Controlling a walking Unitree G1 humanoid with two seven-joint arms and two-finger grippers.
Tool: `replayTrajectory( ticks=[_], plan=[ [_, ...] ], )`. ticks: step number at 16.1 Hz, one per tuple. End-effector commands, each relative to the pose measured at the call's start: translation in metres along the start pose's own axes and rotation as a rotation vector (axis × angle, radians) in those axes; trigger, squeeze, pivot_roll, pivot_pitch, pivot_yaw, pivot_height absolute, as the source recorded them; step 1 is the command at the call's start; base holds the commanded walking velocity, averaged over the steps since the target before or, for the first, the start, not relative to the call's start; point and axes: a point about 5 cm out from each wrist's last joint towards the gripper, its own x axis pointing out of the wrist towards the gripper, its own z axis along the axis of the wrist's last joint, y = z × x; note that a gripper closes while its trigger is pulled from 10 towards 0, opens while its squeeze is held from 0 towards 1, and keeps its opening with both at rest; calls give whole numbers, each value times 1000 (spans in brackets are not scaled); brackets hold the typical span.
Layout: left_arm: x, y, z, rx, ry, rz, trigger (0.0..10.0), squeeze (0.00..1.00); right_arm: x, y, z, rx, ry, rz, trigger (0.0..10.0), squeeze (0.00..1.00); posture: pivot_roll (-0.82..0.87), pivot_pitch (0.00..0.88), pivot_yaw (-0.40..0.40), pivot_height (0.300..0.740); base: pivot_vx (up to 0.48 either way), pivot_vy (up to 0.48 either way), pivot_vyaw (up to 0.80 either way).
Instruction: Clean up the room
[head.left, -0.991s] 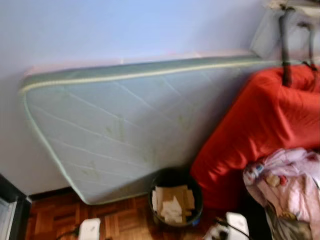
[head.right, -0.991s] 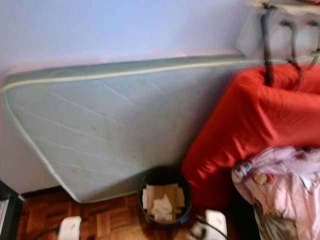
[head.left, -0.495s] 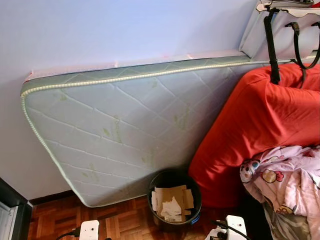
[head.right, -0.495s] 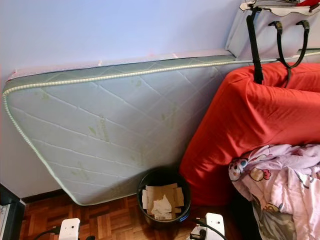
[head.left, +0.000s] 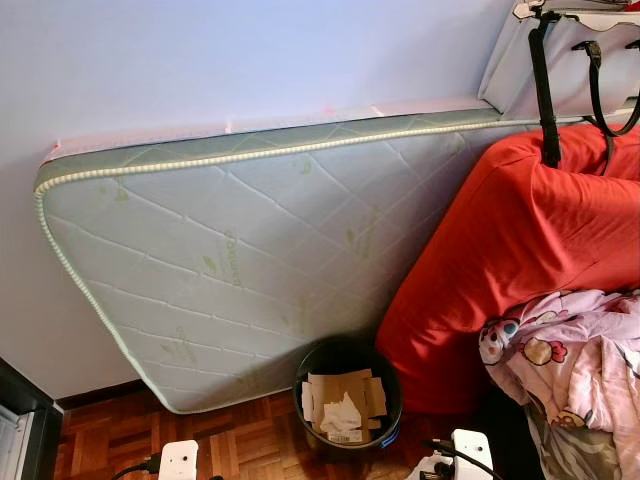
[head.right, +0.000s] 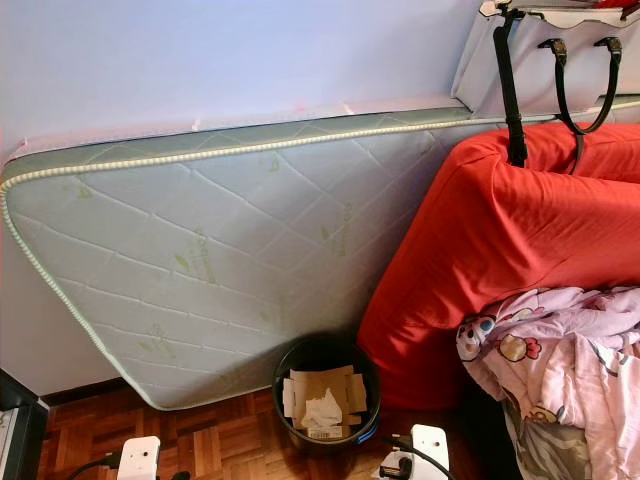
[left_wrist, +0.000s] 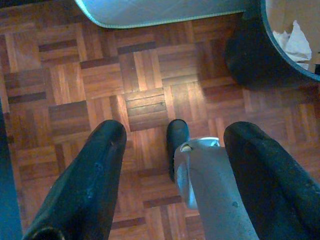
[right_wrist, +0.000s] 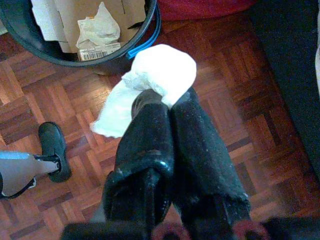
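Note:
A black waste bin (head.left: 348, 400) stands on the parquet floor, at the foot of a mattress leaning on the wall. Inside it lie cardboard pieces (head.left: 340, 390) and crumpled paper. In the right wrist view my right gripper (right_wrist: 167, 102) is shut on a crumpled white tissue (right_wrist: 150, 80), held over the floor just beside the bin's rim (right_wrist: 142, 30). My left gripper (left_wrist: 175, 132) hangs open above bare parquet, with nothing between its fingers (left_wrist: 100, 160). The bin (left_wrist: 260, 55) is a short way off to its side.
A pale green quilted mattress (head.left: 240, 260) leans against the wall. To its right sits a red-covered mattress (head.left: 520, 240), with a pink patterned blanket (head.left: 570, 350) on it and a bag's black straps (head.left: 547, 90) hanging above. A dark cabinet edge (head.left: 20, 420) is at the left. My foot (left_wrist: 177, 145) is on the floor.
The earliest frames were blurred and the picture has since steadied and shifted slightly, so the camera moved. The bin, mattress and bedding have not moved.

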Motion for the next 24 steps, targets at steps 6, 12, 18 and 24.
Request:
replayTrajectory(
  ticks=[6,12,18,24],
  plan=[
    [0,9,-1,94,46,-8,10000,0,2,12,1,0,12,15,10000,0,79,0,-31,740,0,0,0],
    [0,9,-3,71,56,-8,10000,0,2,11,3,10,10,11,10000,0,69,0,-33,740,0,0,0],
    [0,9,-3,58,54,-2,10000,0,2,9,3,7,14,2,10000,0,70,0,-34,740,0,0,0],
    [0,9,-3,58,54,-2,10000,0,2,9,3,7,14,2,10000,0,70,0,-34,740,0,0,0]
  ],
)
